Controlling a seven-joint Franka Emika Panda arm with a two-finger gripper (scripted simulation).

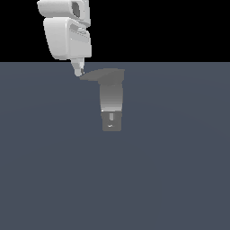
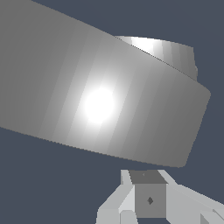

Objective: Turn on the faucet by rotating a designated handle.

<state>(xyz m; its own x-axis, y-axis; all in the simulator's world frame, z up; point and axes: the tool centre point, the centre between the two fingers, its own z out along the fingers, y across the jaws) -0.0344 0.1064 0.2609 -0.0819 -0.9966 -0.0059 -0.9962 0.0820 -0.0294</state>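
White pincer (image 1: pixel 78 72) at the handle (image 1: pixel 96 75) tip — I can't tell its opening — faucet (image 1: pixel 111 101) upright

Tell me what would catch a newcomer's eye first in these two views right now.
In the exterior view, the white gripper hangs from above with its tip right at the outer end of the handle, the dark lever reaching toward that view's left from the top of the grey upright faucet. In the wrist view, a broad grey metal band with a bright glare fills most of the picture.
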